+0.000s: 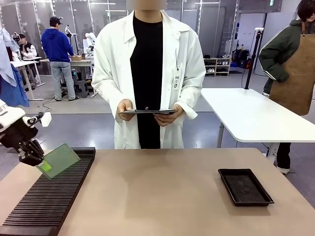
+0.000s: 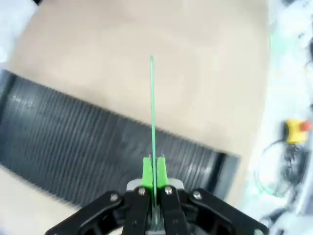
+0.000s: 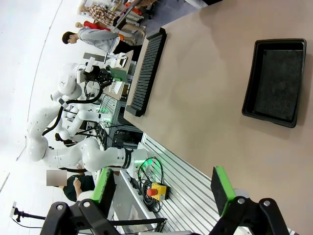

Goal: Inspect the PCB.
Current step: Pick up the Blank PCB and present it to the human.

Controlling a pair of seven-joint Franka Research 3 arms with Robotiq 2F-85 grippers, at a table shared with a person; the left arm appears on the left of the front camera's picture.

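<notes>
The PCB (image 1: 58,160), a thin green board, hangs tilted in the air over the far end of a black slotted rack (image 1: 49,196) at the table's left. My left gripper (image 1: 37,156) is shut on its lower left edge. In the left wrist view the PCB (image 2: 152,107) shows edge-on as a thin green line, clamped between the green pads (image 2: 146,172) of the left gripper (image 2: 153,175) above the rack (image 2: 88,142). My right gripper (image 3: 161,191) stands open and holds nothing, high above the table's near right side.
A black shallow tray (image 1: 244,186) lies at the table's right, also seen as the tray (image 3: 274,81) in the right wrist view. Across the table a person in a white coat holds a dark clipboard (image 1: 147,111) in both hands. The tabletop (image 1: 162,196) between rack and tray is bare.
</notes>
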